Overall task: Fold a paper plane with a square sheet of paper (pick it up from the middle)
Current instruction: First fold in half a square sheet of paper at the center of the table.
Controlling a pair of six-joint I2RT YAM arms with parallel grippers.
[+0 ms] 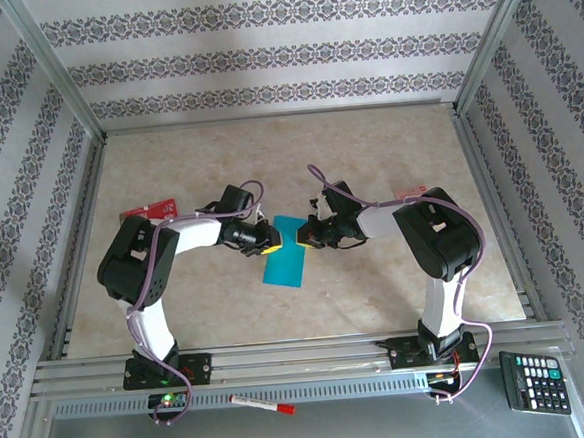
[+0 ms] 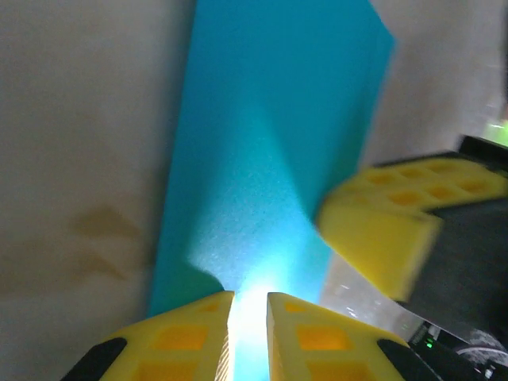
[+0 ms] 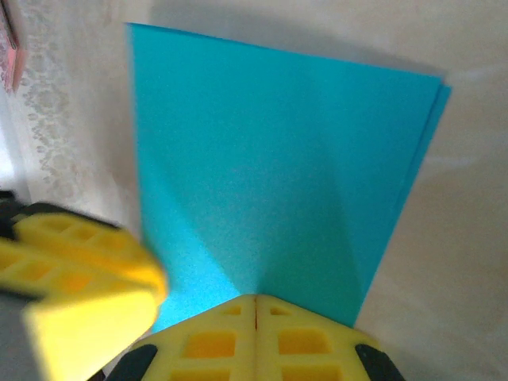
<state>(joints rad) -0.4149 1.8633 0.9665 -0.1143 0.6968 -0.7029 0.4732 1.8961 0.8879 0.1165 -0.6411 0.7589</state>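
Top view: folded teal-blue sheet of paper (image 1: 284, 255) at mid-worktop (image 1: 388, 152), its far end lying between left gripper (image 1: 270, 240) and right gripper (image 1: 311, 234). Red-and-white card (image 1: 149, 209), far left: print unreadable.
Left wrist: fingers (image 2: 190, 333) part open over the sheet.
Right wrist: fingers (image 3: 206, 341) shut on its edge; layers sit offset. Risk: an opposed pull could tear the sheet or skew the crease.

Left pincer (image 1: 271, 244), right pincer (image 1: 310, 235) flank the paper (image 1: 285, 267); its near end free.
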